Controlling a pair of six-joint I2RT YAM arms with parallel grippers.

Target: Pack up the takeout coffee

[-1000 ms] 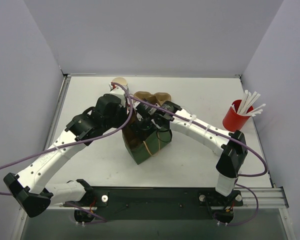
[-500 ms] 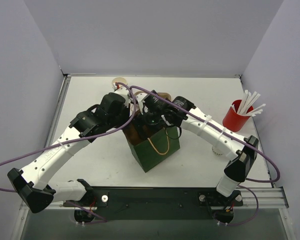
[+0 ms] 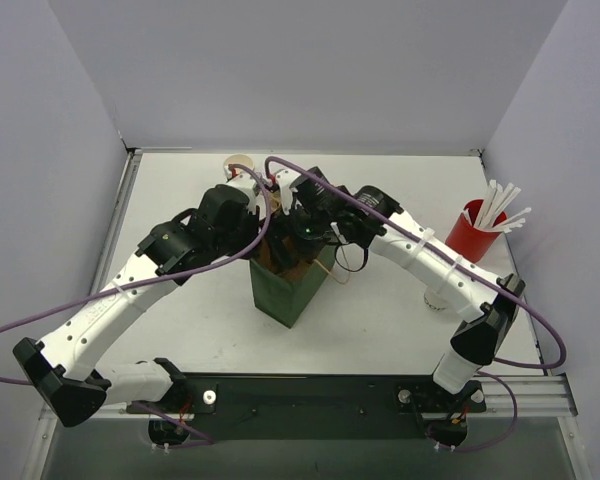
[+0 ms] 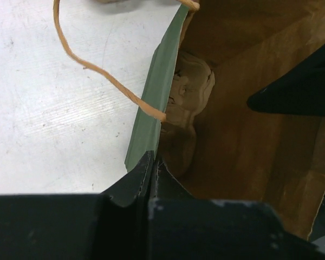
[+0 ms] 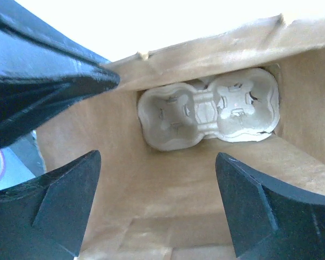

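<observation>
A green paper bag (image 3: 283,288) with a brown inside stands upright at the table's middle. My left gripper (image 3: 263,237) is shut on the bag's left rim; the left wrist view shows its jaws (image 4: 153,161) pinching the green wall (image 4: 157,108). My right gripper (image 3: 306,232) hovers open and empty over the bag's mouth (image 5: 157,157). The moulded-cardboard cup carrier (image 5: 208,111) lies at the bag's bottom with no cups in it, and it also shows in the left wrist view (image 4: 192,92). One white paper cup (image 3: 239,164), tan inside and without a lid, stands at the back, behind the left arm.
A red cup of white straws (image 3: 471,236) stands at the right. A small whitish round thing (image 3: 435,299) peeks from under the right arm. The bag's tan cord handle (image 4: 92,65) hangs outside over the white table. Grey walls close in on three sides.
The bag has been tipped from leaning to upright. The carrier, which stuck out of the mouth, now lies inside. The right gripper has risen above the opening.
</observation>
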